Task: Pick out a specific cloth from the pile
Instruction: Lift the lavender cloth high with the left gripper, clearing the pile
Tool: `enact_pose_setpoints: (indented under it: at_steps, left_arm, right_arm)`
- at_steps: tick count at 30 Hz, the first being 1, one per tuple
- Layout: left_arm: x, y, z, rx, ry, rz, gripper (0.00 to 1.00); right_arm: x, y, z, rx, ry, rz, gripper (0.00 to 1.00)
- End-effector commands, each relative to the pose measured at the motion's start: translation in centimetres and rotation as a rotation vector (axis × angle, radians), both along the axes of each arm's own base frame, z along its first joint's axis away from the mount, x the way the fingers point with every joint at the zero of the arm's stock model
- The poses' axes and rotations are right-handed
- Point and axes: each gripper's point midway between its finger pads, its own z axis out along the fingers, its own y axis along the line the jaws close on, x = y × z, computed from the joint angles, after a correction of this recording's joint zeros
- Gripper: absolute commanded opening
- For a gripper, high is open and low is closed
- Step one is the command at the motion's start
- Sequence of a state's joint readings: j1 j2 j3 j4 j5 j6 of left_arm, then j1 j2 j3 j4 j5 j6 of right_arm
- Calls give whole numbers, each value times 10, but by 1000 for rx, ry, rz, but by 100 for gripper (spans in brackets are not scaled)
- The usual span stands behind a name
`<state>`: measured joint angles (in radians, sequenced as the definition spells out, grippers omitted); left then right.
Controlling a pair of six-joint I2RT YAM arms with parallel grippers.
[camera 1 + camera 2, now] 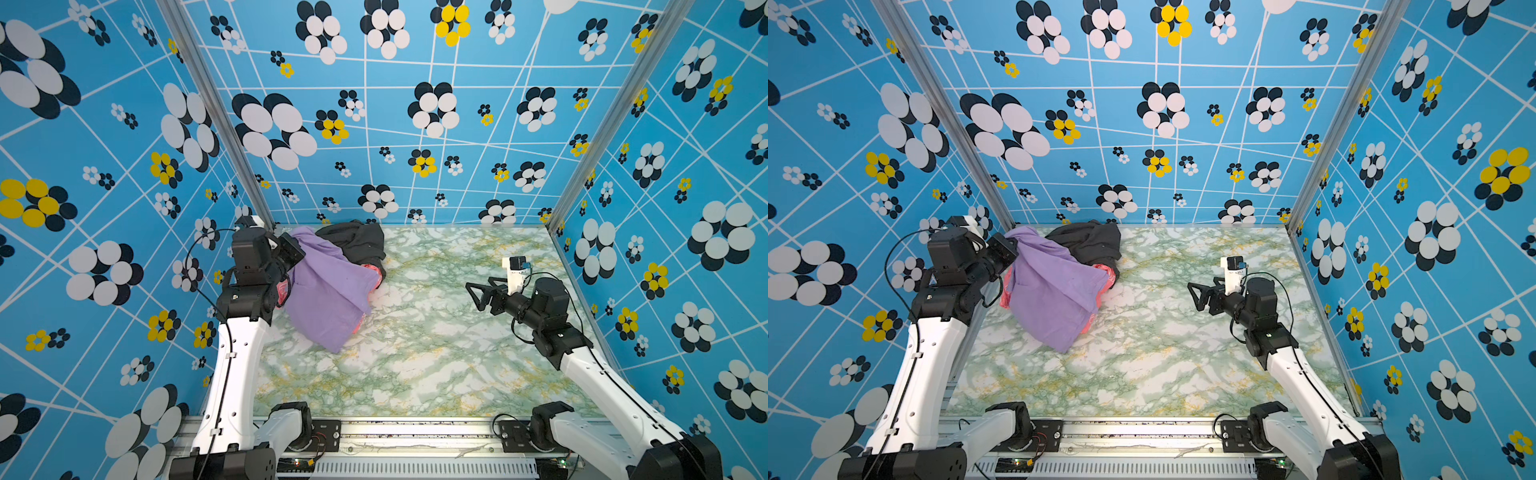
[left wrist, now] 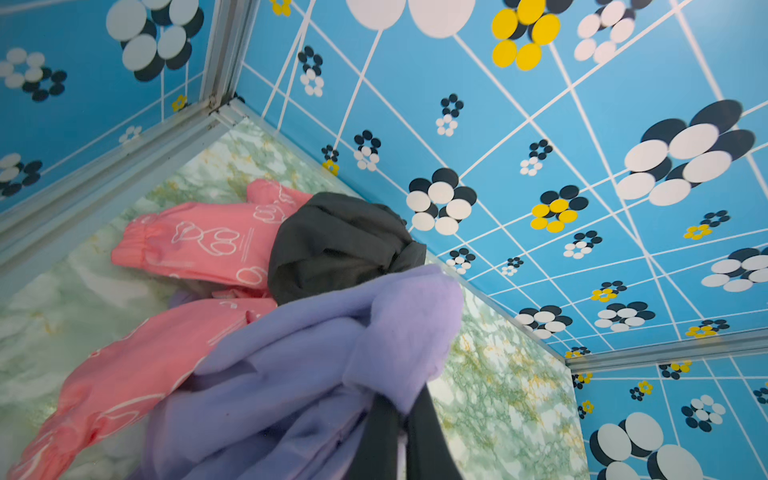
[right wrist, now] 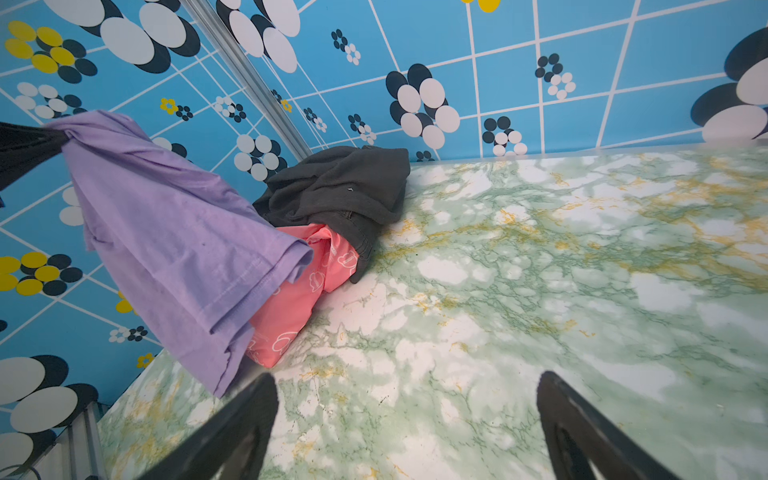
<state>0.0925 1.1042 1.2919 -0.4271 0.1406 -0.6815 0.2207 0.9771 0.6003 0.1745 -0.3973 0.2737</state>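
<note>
The table (image 1: 436, 353) with the green marble pattern is the largest thing I see, and most of its bare surface lies in front of the right jaws. The pile (image 1: 353, 257) sits in the far corner, just below and beyond the left jaws.

The cloth (image 1: 328, 299), the purple one, is lifted out of the pile by one bunched end. The left gripper (image 2: 401, 409) is closed tight on this end, and the rest of the fabric hangs down from the jaws in long folds. I cannot tell if its lowest corner touches the table.

The black garment (image 3: 340, 187) lies crumpled beyond the left jaws, close against the back wall. The pink cloth (image 3: 291, 316) with white outline print lies below the left jaws, partly under the black garment and partly covered by the hanging purple fabric.

The right gripper (image 3: 405, 376) has its jaws spread fully apart and holds nothing. It hovers over bare table, well apart from the pile, which lies ahead of these jaws and off to one side.
</note>
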Motion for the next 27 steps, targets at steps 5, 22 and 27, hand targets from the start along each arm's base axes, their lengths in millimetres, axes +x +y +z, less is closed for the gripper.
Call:
enact_pose_setpoints:
  at_steps: [5, 22, 27]
  left_arm:
    - [2, 3, 80, 55, -181, 2, 0]
    - [-25, -98, 211, 259, -555, -200, 0]
    - [-24, -155, 222, 283, -608, -343, 0]
  right_arm:
    - [-1, -1, 0, -8, -9, -8, 99]
    - [0, -7, 6, -17, -29, -45, 99]
    - [1, -13, 7, -24, -40, -83, 99]
